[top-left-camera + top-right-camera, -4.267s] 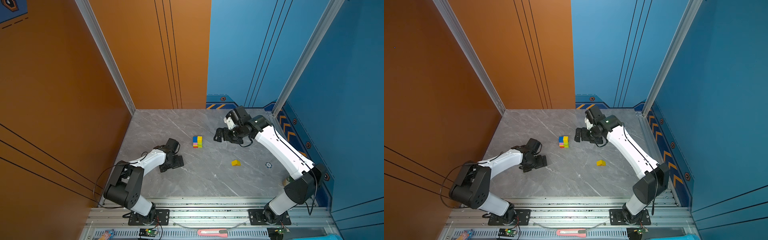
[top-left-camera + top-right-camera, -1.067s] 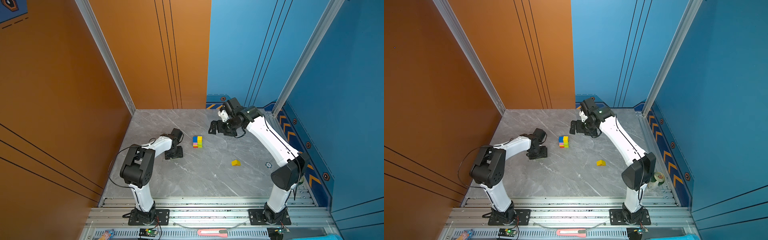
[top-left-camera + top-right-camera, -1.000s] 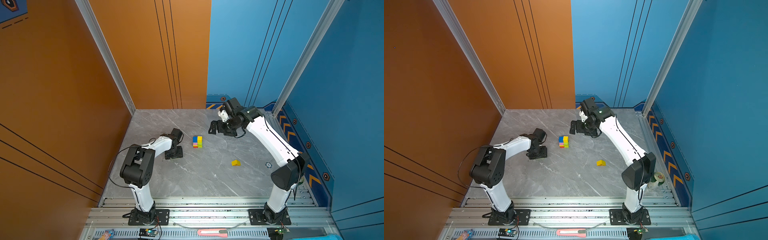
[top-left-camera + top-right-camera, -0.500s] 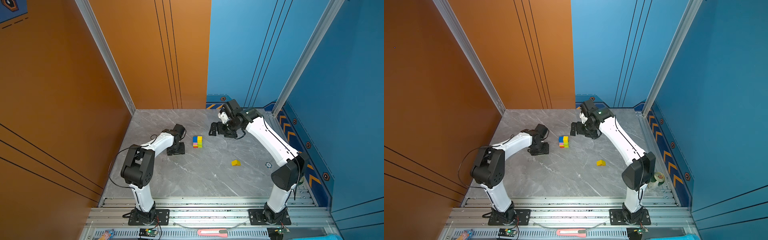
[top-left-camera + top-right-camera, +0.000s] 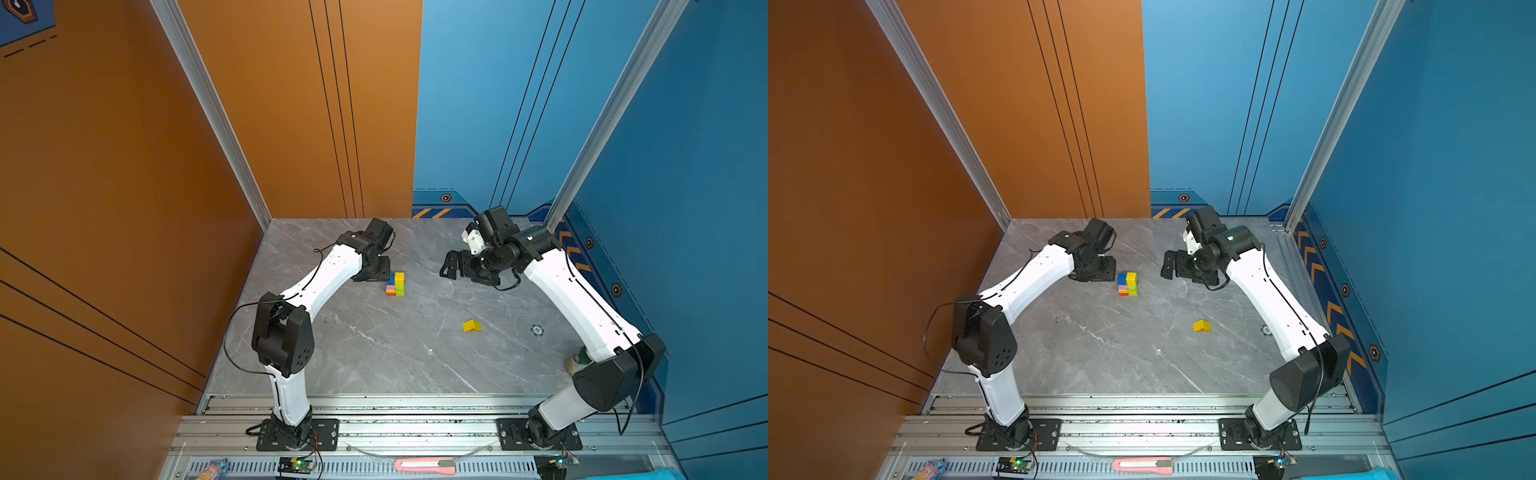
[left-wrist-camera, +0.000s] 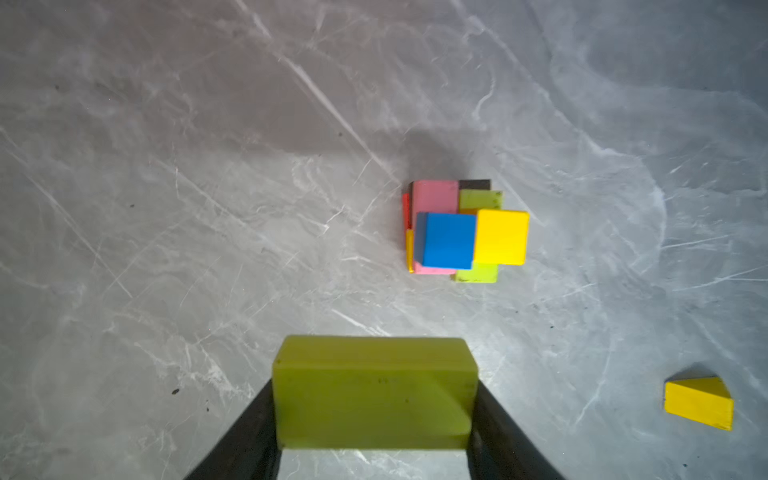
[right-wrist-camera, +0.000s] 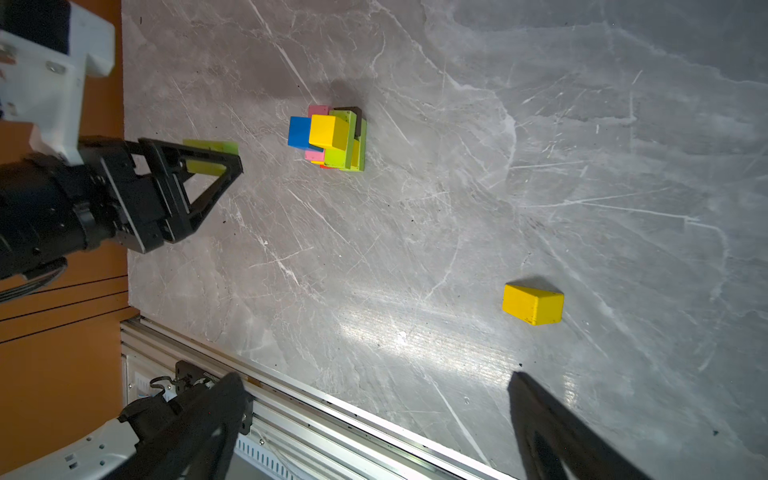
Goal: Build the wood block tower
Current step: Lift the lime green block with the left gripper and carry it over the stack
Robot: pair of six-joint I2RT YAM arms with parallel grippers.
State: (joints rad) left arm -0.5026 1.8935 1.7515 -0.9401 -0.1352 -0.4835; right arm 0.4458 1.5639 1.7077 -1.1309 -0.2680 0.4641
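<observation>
The tower is a short stack of wood blocks mid-table: red, pink and lime-green bars below, a blue cube and a yellow cube side by side on top. My left gripper is shut on a lime-green bar, held above the table just left of the tower. A yellow triangular prism lies alone toward the front right. My right gripper hovers open and empty to the right of the tower.
A small blue round disc lies right of the prism. A green-and-white can stands behind the right arm's base. Orange and blue walls close in the table's left, back and right. A pink utility knife rests on the front rail.
My left gripper has closed on the lime-green bar and lifted it toward the back right, up beside the tower. The right gripper has shifted a little to the right in the last second.
</observation>
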